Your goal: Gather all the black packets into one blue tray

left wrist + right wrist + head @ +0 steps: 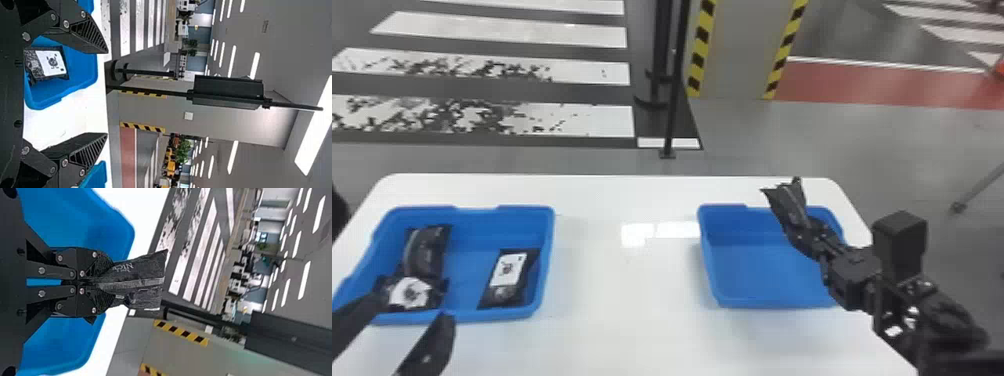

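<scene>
My right gripper (807, 227) is above the right blue tray (757, 295), holding a black packet (788, 202). In the right wrist view the right gripper (98, 284) is shut on that black packet (137, 280), which juts out past its fingertips. The left blue tray (467, 315) has three black packets: one (427, 252) at its back left, a white-labelled one (409, 294) at its front left and another labelled one (508, 280) on its right side. At the left tray's front edge stands my left gripper (414, 320), open; the left wrist view shows the left gripper (103, 94) with fingers wide apart.
Both trays rest on a white table (627, 300), with a wide stretch of tabletop between them. Beyond the table's far edge a black stand (669, 125) rises from the floor.
</scene>
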Available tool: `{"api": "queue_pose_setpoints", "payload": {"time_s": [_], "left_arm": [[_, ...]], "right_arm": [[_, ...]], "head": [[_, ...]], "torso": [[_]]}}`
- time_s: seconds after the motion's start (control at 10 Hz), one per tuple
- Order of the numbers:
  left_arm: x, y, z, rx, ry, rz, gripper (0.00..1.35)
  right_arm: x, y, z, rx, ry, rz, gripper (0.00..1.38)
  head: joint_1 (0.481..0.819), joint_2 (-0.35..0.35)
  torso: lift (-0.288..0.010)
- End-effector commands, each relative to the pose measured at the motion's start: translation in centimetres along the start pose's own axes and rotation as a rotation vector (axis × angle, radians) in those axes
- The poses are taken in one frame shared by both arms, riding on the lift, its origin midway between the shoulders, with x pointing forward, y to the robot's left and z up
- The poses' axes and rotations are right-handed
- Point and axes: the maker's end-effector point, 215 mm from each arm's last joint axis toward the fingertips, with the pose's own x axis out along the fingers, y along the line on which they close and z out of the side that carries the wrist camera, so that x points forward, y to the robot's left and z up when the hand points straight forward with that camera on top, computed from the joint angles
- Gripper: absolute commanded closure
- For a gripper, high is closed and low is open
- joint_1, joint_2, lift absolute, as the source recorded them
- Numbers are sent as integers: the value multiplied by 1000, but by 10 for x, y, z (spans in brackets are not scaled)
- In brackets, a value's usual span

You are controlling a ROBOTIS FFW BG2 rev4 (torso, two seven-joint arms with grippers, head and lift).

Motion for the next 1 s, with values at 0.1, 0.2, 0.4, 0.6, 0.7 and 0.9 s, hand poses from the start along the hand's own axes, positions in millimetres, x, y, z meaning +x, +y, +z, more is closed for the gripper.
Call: {"api": "queue_pose_setpoints", "payload": {"time_s": [0.1,0.2,0.4,0.6,0.7,0.9], "left_arm": [[8,-9,5,-36,-24,-23,306],[11,-12,5,-44,-26,-32,306],[16,-20,2,-89,-25,-47,306],[33,-38,2,-144,-41,-102,306],[45,-51,2,-180,-55,-142,306],[62,-71,-3,-263,-73,-199,305]], "right_arm": [[-18,70,22,-56,-64,149,1280],[-25,86,27,-71,-83,180,1280],[-33,115,30,-99,-107,249,1280],[-24,156,39,-165,-148,404,1280],[-21,165,35,-203,-135,449,1280],[-22,183,35,-206,-135,498,1280]], "head": [[695,-50],[695,-11],[695,19],[695,60],[695,71],[695,69]], "torso": [[-110],[-110],[-110],[-110],[-110],[-110]]}}
